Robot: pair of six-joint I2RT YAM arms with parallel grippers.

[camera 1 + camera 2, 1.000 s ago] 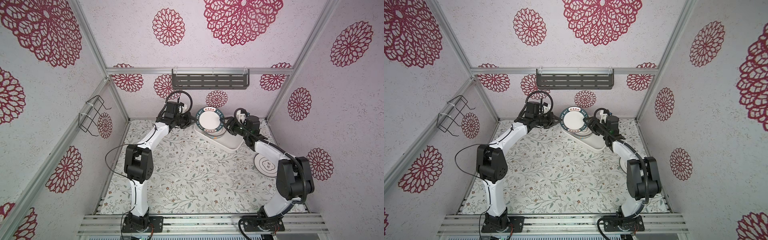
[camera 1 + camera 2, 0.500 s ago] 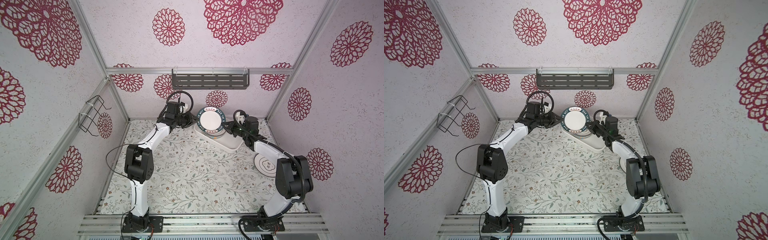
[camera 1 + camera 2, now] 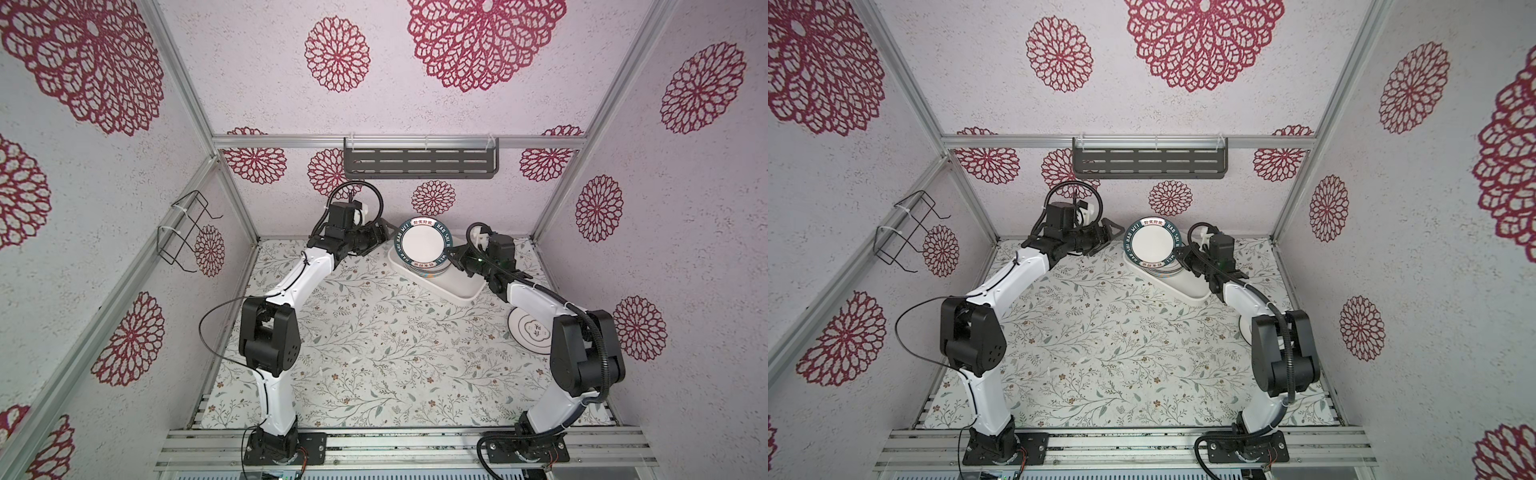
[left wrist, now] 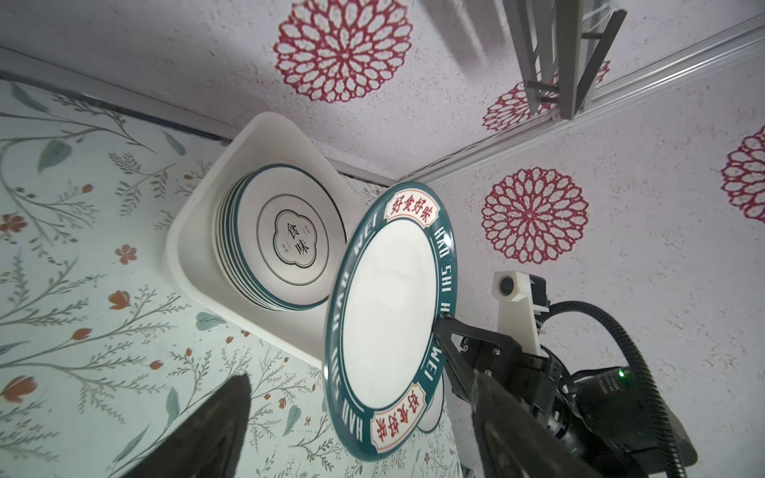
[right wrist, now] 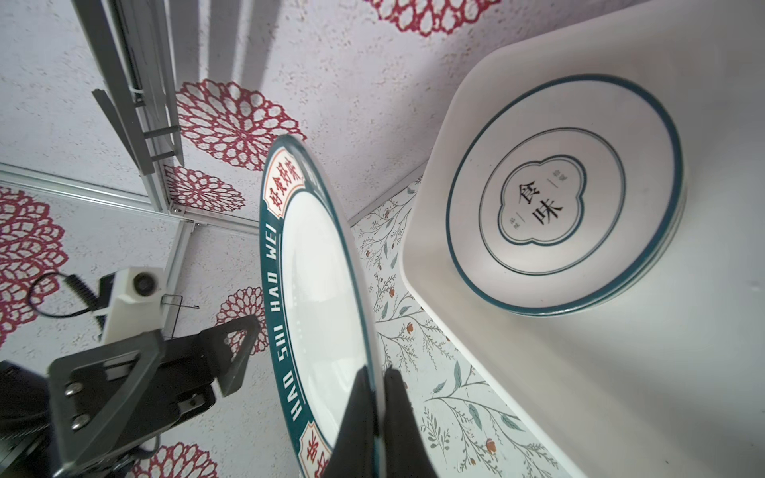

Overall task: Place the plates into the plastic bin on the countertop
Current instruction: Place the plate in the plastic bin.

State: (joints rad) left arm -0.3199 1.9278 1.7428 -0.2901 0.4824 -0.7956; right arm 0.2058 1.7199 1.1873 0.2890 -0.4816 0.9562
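Note:
A teal-rimmed plate stands tilted on edge above the plastic bin at the back of the countertop. My right gripper is shut on this plate's rim. My left gripper is open on the plate's other side, its fingers apart from the rim. A stack of plates lies flat in the bin, a clover-emblem plate on top. Another plate lies on the countertop at the right, partly hidden by my right arm.
The bin sits close to the back wall, under a dark slotted shelf. A wire rack hangs on the left wall. The bin's near half holds no plates. Both arms reach in from the front rail.
My right gripper has shut on the teal-rimmed plate's rim. My left gripper has opened and let go of that plate. The plate has stayed about where it was.

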